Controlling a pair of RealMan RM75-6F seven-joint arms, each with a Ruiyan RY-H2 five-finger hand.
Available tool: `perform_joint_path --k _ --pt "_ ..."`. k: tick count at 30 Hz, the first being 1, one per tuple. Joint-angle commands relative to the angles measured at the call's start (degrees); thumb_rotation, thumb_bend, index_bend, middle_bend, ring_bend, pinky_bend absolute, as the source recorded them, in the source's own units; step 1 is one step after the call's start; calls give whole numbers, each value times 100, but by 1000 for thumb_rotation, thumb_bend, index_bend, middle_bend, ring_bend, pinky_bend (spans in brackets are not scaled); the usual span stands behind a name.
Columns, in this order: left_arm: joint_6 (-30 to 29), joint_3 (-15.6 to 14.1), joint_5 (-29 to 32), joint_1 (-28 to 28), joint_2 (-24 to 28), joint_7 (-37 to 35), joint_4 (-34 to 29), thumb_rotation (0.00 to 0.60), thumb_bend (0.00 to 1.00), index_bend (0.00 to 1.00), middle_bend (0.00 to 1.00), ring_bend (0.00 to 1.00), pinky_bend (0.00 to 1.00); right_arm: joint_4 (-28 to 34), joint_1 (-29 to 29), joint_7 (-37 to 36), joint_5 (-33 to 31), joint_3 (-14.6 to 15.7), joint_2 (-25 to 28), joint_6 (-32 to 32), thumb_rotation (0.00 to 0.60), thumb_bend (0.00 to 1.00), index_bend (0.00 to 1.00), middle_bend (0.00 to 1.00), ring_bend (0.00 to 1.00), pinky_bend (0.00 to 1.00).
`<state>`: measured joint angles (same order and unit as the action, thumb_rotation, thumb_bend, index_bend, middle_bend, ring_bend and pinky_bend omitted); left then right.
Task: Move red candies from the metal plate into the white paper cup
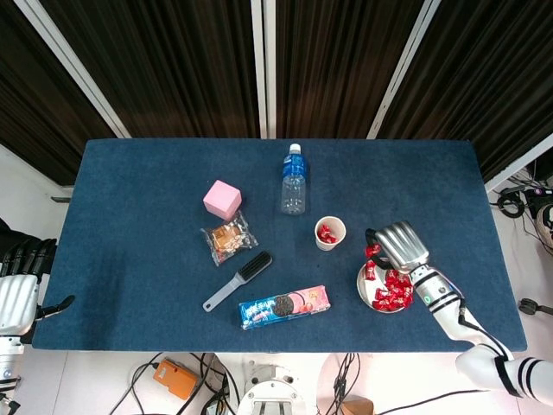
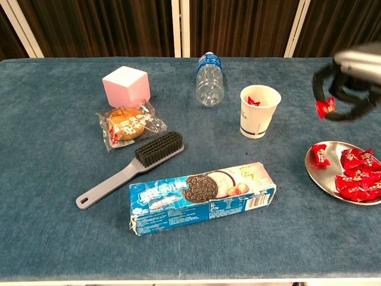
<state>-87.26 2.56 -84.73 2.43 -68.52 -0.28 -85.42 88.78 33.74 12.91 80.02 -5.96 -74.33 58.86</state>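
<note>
I'm pinching one red candy [image 2: 324,107] w/ my right robot hand [image 2: 351,80], hovering above the counter [image 2: 53,179]. Metal plate [image 2: 318,176] w/ more candies is sitting below it; white paper cup [image 2: 259,111] just to its left.

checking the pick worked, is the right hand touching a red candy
Touching: in the chest view the right hand pinches a red candy in its fingertips, lifted clear above the metal plate.
</note>
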Motion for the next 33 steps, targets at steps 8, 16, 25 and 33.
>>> perform_joint_path --k 8,16,25,33 --pt "66 26 54 31 3 22 -23 600 0 72 96 0 0 -364 965 211 -911 -779 -616 -817 600 565 668 906 1000 1000" --pt "67 32 39 46 23 54 -49 600 0 72 96 0 0 -568 1260 401 -1116 -690 -950 -1084 600 565 619 906 1000 1000" --pt "89 31 38 61 -8 27 -2 600 0 72 96 0 0 -505 1205 570 -1189 -497 -906 -977 600 555 486 906 1000 1000" --pt "89 28 -3 84 -19 20 3 600 0 72 96 0 0 62 678 353 -757 -218 -378 -235 600 512 474 906 1000 1000"
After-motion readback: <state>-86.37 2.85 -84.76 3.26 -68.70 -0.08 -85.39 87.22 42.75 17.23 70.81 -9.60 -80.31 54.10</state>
